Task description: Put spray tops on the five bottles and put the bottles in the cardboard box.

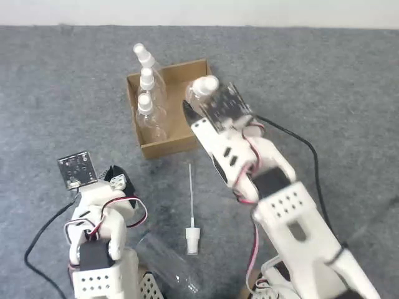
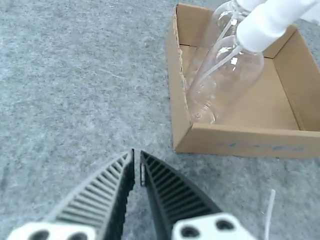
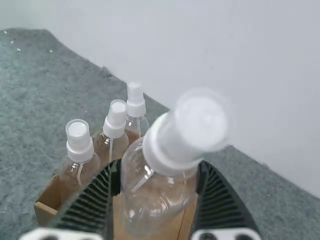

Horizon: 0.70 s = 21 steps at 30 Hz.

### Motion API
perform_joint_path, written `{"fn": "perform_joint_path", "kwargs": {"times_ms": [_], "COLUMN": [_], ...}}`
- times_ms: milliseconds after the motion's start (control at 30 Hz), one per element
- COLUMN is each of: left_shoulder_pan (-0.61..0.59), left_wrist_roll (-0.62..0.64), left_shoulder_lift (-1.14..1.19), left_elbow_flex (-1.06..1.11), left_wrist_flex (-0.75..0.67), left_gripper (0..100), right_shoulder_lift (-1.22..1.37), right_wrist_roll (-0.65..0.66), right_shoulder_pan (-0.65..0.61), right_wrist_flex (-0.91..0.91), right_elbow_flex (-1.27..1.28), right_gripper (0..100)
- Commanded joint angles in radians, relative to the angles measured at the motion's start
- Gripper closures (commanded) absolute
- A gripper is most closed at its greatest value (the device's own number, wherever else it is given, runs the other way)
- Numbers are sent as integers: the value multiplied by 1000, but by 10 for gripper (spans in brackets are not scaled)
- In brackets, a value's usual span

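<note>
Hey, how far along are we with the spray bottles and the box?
Done: three capped bottles stand in the cardboard box. In hand: the right gripper holds a fourth bottle, top on, over the box. Left: the fifth bottle lies uncapped on the carpet, its spray top loose beside it. The left gripper is shut and empty.

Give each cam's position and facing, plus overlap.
High view: fixed above the table, looking down; left arm and right arm show, plus the loose spray top and uncapped bottle.
Left wrist view: on the left arm, facing past its shut left claw toward the cardboard box.
Right wrist view: on the right arm, facing past the right claw, shut on a capped bottle, to three capped bottles and the wall.
Shared: all three show the box and its bottles.
</note>
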Motion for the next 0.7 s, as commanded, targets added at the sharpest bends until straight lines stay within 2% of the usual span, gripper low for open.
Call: {"fn": "perform_joint_path", "kwargs": {"times_ms": [0,667], "left_shoulder_pan": [-6,-6], "left_wrist_roll": [6,5], "left_shoulder_lift": [-17,-17], "left_elbow_flex": [-56,-53], "left_wrist_flex": [-35,-35], "left_gripper": [987,987], "right_shoulder_lift": [87,728], "right_wrist_roll": [12,6], "right_shoulder_pan": [-5,13], "right_wrist_flex": [-30,-30], "right_elbow_flex": [-144,-687], "right_gripper": [960,960]}}
